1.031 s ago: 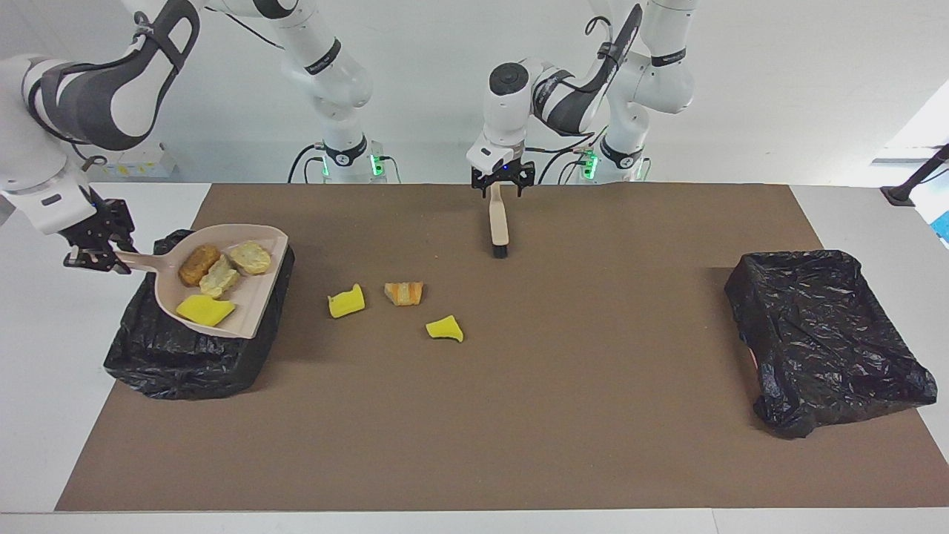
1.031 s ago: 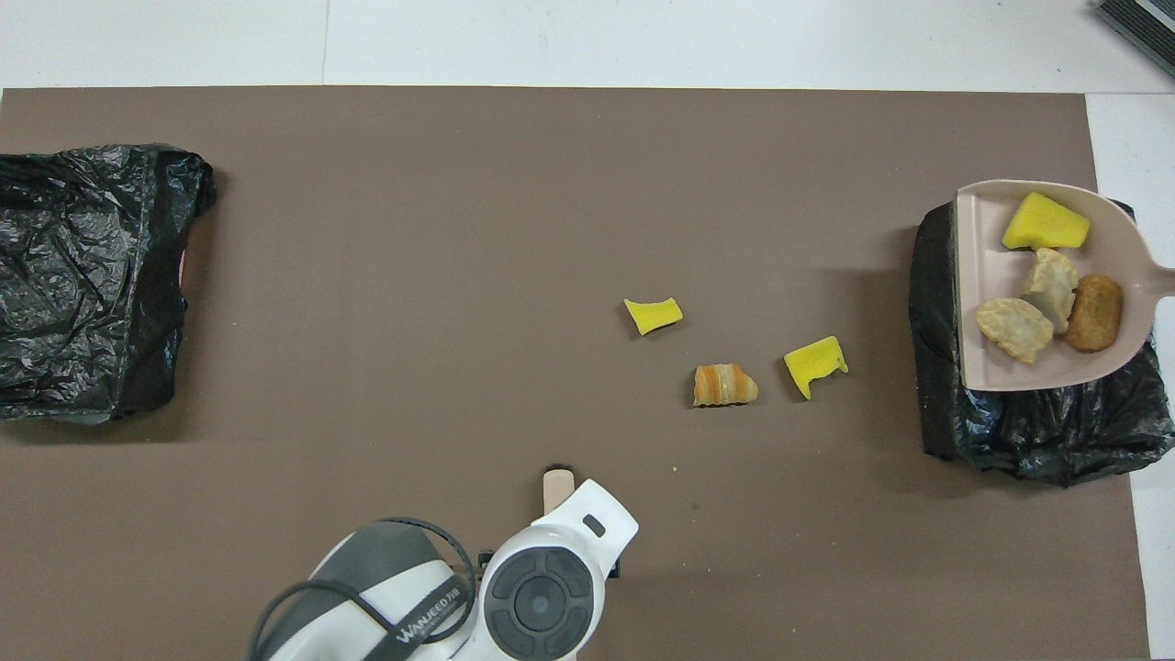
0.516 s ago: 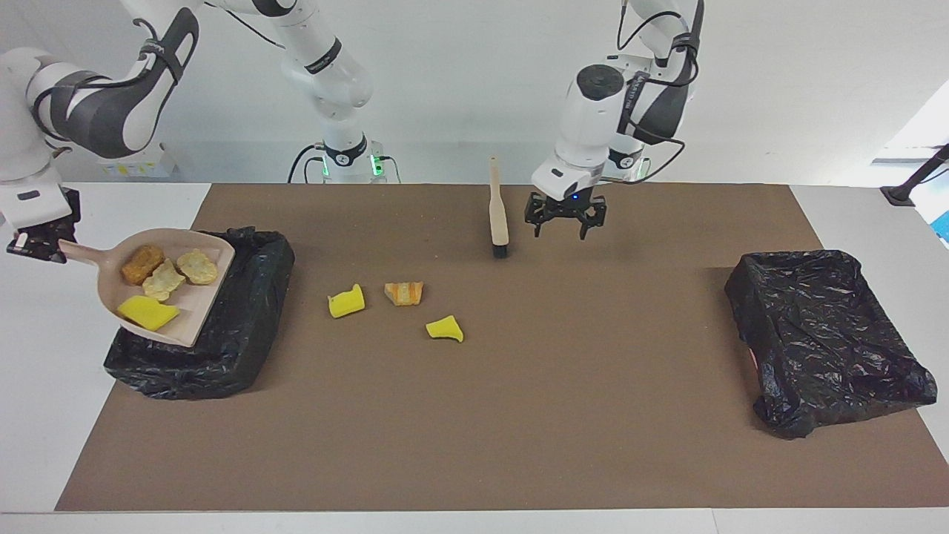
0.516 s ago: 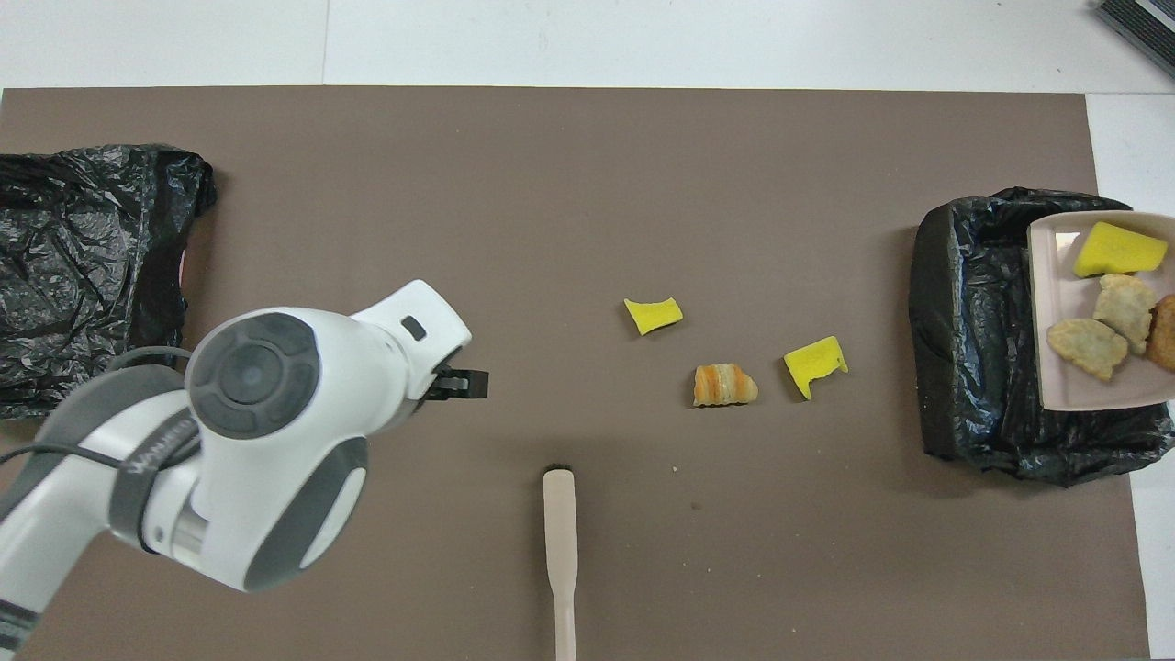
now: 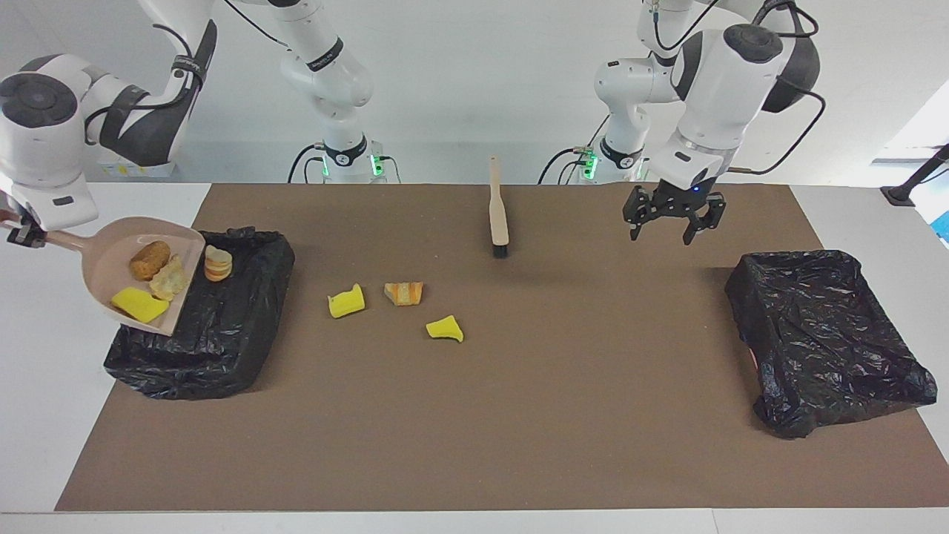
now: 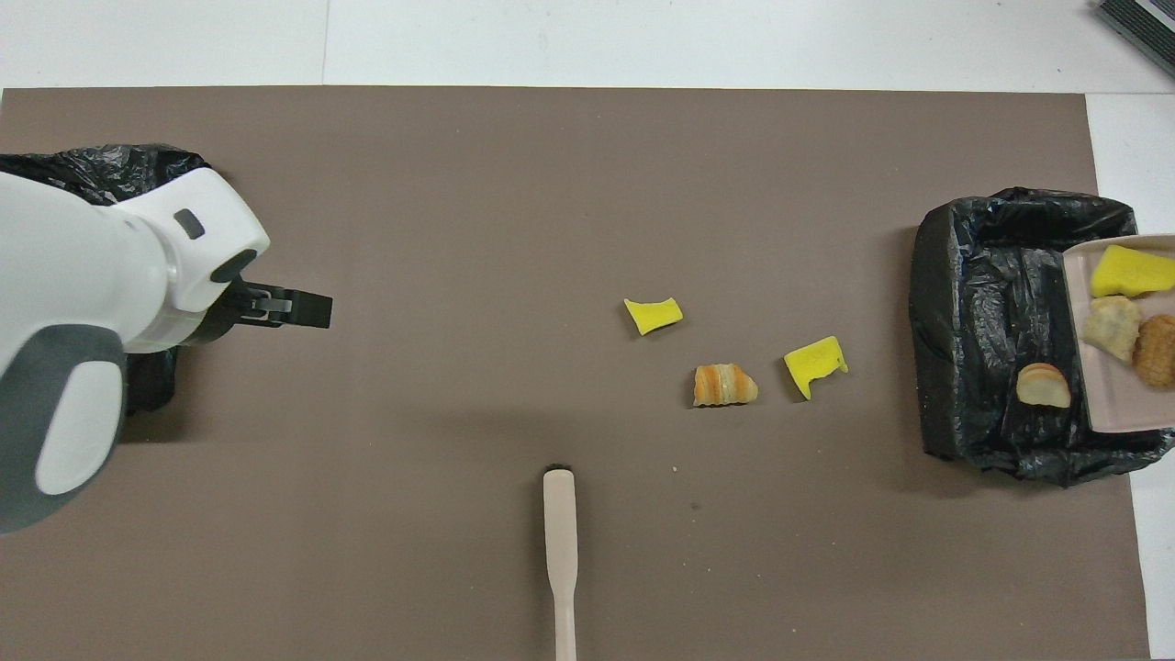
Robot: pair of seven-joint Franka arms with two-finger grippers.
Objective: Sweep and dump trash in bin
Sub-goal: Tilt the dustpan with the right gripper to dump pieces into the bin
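One pastry lump (image 5: 218, 263) had dropped into the bin (image 5: 245, 326) below the right gripper's (image 5: 16, 233) clenched dustpan (image 5: 111, 256), three pieces (image 5: 150, 282) aboard, three pieces (image 5: 404, 293) unswept; left gripper (image 5: 673, 222) released, empty.

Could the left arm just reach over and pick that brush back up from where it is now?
Probably yes. The left gripper hangs open and empty over bare mat, and the brush stands upright by itself with nothing between them.
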